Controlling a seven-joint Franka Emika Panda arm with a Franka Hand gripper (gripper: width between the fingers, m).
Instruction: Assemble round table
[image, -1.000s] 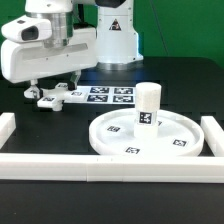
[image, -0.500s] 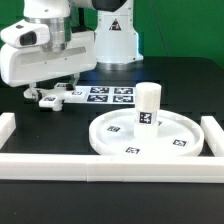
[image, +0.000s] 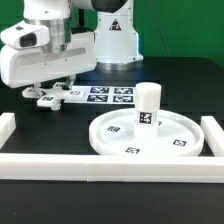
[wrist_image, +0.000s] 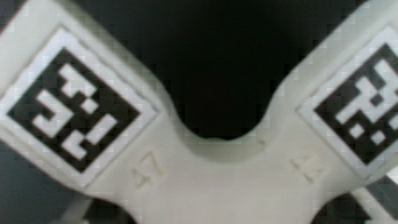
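Observation:
The small cross-shaped piece (image: 57, 99) lies on the black table at the exterior view's left, beside the marker board (image: 108, 96). My gripper (image: 50, 92) hangs low right over it, with the fingers standing wide on either side, open. In the wrist view the cross-shaped piece (wrist_image: 214, 175) fills the picture, two tagged arms spreading away, and my gripper (wrist_image: 217, 208) is straddling its hub. The large round rimmed disc (image: 170, 128) lies at the exterior view's right. The short thick post (image: 147, 105) stands upright on its middle.
White border rails run along the front (image: 110, 165), the exterior view's left (image: 8, 126) and its right (image: 212, 132). The arm's base (image: 112, 40) stands behind the marker board.
My wrist has shifted slightly down. The cross-shaped piece has shifted slightly left; the disc and post have not moved.

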